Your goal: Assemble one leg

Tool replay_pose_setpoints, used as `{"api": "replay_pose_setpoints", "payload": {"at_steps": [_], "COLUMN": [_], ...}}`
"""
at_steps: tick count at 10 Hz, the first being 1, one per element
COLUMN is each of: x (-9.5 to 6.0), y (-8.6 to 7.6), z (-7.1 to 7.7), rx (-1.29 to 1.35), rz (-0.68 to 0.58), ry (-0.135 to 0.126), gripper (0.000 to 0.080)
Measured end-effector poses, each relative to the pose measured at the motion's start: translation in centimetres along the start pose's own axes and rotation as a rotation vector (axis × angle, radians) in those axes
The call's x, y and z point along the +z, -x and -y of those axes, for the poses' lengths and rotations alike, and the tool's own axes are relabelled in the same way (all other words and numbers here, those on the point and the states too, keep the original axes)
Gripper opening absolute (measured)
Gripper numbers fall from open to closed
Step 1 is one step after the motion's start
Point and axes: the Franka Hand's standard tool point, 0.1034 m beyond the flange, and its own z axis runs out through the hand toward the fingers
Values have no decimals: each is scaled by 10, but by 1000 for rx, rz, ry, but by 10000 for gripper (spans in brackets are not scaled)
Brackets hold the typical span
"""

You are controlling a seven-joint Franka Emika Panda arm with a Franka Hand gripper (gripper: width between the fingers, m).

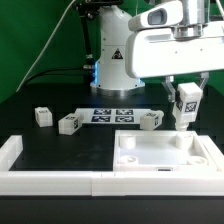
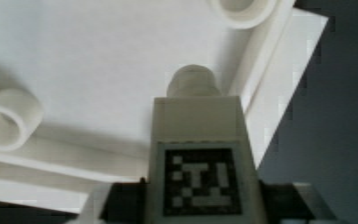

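My gripper (image 1: 187,90) is shut on a leg (image 1: 187,103), a small white block with a black-and-white tag, and holds it upright just above the back right corner of the large flat white square part (image 1: 165,156). In the wrist view the leg (image 2: 201,150) fills the middle, with its rounded tip near a raised corner hole (image 2: 243,10) of the square part (image 2: 105,60); the dark fingers (image 2: 119,200) press on both its sides. Three other legs (image 1: 42,117) (image 1: 69,124) (image 1: 151,121) lie on the black table.
The marker board (image 1: 112,114) lies flat at the table's middle back. A white raised rim (image 1: 40,178) runs along the front and the exterior view's left. The robot's base (image 1: 115,60) stands behind.
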Motion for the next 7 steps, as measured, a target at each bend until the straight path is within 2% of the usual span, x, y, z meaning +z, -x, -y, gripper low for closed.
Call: {"api": "replay_pose_setpoints", "payload": {"at_steps": [1, 2, 5, 7], "x": [3, 4, 10, 10], "y": [-11, -21, -27, -28], "z": [-5, -2, 5, 3], "rx": [-14, -17, -3, -5], "rz": [12, 11, -26, -33], "ry": [-4, -8, -10, -8], "gripper": [292, 292, 292, 292]}}
